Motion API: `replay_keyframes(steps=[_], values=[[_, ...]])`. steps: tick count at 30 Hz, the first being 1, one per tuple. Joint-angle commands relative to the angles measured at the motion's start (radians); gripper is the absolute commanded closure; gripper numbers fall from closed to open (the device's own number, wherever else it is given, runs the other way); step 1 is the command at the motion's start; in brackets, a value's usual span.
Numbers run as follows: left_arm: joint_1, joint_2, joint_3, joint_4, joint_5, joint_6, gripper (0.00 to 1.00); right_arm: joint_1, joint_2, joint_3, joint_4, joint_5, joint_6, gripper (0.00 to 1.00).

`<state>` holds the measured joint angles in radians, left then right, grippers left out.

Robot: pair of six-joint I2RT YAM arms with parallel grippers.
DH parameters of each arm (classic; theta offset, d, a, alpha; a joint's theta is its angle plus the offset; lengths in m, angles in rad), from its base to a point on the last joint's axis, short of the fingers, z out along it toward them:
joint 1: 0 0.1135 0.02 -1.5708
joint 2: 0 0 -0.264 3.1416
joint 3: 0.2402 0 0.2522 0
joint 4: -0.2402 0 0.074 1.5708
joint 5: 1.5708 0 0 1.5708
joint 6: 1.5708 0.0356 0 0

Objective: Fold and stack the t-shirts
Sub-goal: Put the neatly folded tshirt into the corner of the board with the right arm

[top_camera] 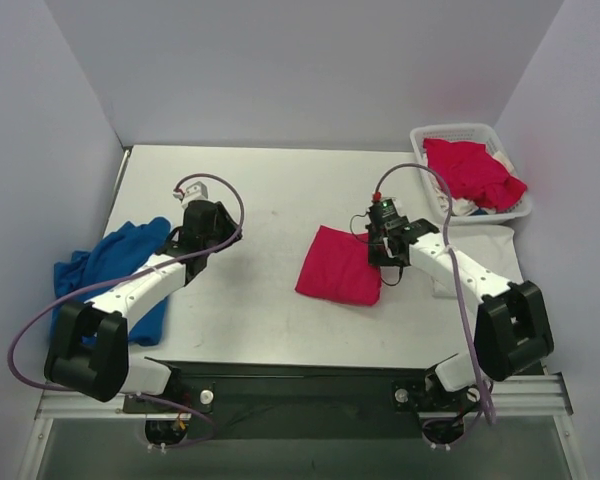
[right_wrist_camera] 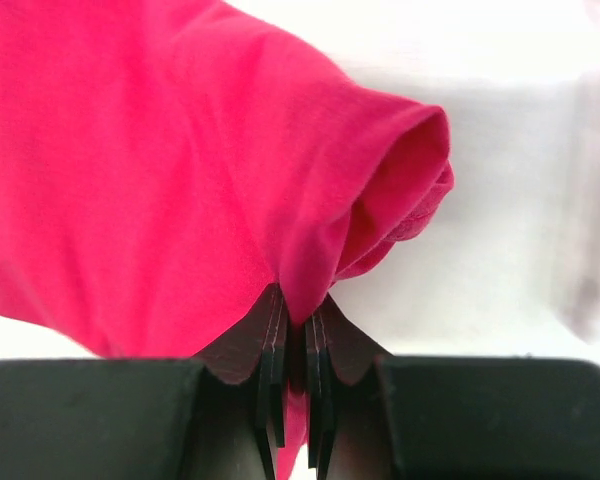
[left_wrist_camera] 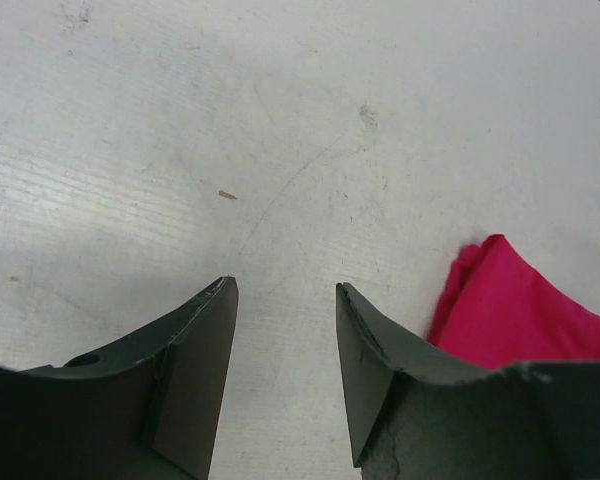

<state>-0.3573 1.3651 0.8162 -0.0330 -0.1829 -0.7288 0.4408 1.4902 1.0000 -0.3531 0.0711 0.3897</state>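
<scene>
A folded pinkish-red t-shirt (top_camera: pixel 335 265) lies in the middle of the table. My right gripper (top_camera: pixel 387 258) is at its right edge. In the right wrist view the right gripper (right_wrist_camera: pixel 298 312) is shut on a pinched fold of that red t-shirt (right_wrist_camera: pixel 160 170). More red t-shirts (top_camera: pixel 470 170) are heaped in the basket at the back right. A white t-shirt (top_camera: pixel 495 245) lies flat beside the right arm. My left gripper (top_camera: pixel 202 228) hovers left of centre; in the left wrist view the left gripper (left_wrist_camera: pixel 285 295) stands open over bare table, with the red t-shirt (left_wrist_camera: pixel 510 310) off to its right.
The white lattice basket (top_camera: pixel 450 128) stands at the back right corner. A crumpled blue cloth (top_camera: pixel 130 250) lies at the table's left edge, partly under the left arm. White walls close in the left, back and right sides.
</scene>
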Motion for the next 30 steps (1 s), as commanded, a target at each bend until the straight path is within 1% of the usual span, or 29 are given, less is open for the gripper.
replay_keyframes(steps=[1, 6, 7, 10, 12, 13, 16, 19, 22, 27, 30], values=[[0.001, 0.022, 0.05, 0.065, 0.014, -0.004, 0.45, -0.045, -0.122, -0.006, -0.196, 0.173, -0.037, 1.0], [-0.009, 0.038, 0.072, 0.076, 0.02, -0.003, 0.45, -0.157, -0.183, 0.029, -0.28, 0.208, -0.045, 1.0], [-0.014, 0.043, 0.075, 0.077, 0.022, -0.003, 0.45, -0.203, -0.188, 0.04, -0.294, 0.207, -0.048, 1.0], [-0.022, 0.048, 0.093, 0.085, 0.026, 0.0, 0.45, -0.285, -0.185, 0.074, -0.317, 0.205, -0.048, 1.0], [-0.022, 0.066, 0.112, 0.082, 0.04, -0.001, 0.45, -0.313, -0.174, 0.1, -0.343, 0.228, -0.054, 1.0], [-0.019, 0.072, 0.119, 0.081, 0.048, -0.001, 0.45, -0.347, -0.17, 0.126, -0.356, 0.236, -0.055, 1.0], [-0.019, 0.098, 0.13, 0.096, 0.071, -0.004, 0.45, -0.378, -0.147, 0.156, -0.377, 0.246, -0.057, 1.0], [-0.016, 0.127, 0.149, 0.113, 0.091, -0.009, 0.45, -0.41, -0.116, 0.189, -0.385, 0.292, -0.055, 1.0], [-0.009, 0.15, 0.161, 0.114, 0.1, 0.002, 0.45, -0.464, -0.097, 0.206, -0.386, 0.322, -0.051, 1.0], [0.009, 0.178, 0.133, 0.165, 0.141, -0.003, 0.45, -0.565, -0.053, 0.235, -0.386, 0.368, -0.046, 1.0], [0.012, 0.193, 0.113, 0.185, 0.157, -0.006, 0.45, -0.599, -0.036, 0.247, -0.385, 0.387, -0.04, 1.0]])
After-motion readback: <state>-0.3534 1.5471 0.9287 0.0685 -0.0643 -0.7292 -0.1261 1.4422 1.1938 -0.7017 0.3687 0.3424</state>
